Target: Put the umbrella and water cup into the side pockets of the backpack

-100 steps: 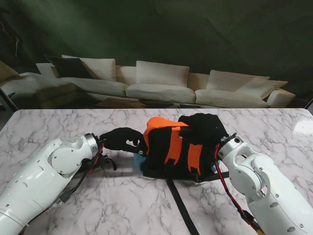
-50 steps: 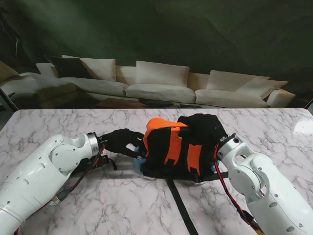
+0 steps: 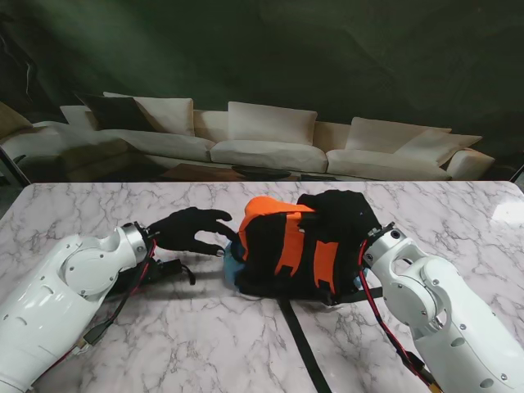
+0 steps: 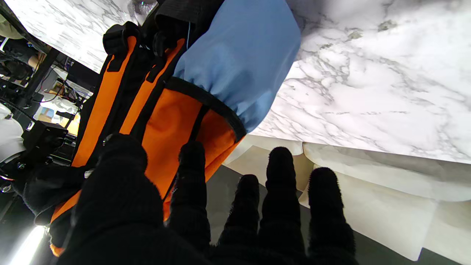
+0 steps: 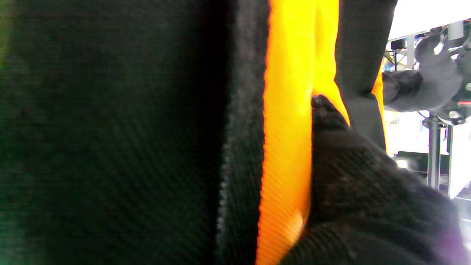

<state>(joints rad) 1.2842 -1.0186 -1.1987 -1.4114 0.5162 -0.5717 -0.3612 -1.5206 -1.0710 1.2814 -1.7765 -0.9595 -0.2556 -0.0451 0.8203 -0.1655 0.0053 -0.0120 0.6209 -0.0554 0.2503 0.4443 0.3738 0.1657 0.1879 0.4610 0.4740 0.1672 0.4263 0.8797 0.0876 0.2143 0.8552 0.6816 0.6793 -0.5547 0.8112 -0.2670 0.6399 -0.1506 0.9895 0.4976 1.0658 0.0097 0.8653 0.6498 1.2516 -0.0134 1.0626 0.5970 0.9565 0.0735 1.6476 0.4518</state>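
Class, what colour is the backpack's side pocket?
Light blue, clearest in the left wrist view.

Both arms are built of glossy white, rounded shells. The left arm (image 3: 57, 291) has a round disc cover on its big joint and a silver ring at the wrist; black and red cables (image 3: 135, 282) loop from that wrist along its near side. The right arm (image 3: 446, 319) has the same bulbous white casing, small dark screw holes, and a red cable (image 3: 378, 315) beside a black one. The left hand (image 3: 187, 230) and right hand (image 3: 342, 214) wear black knitted gloves with a fuzzy weave.
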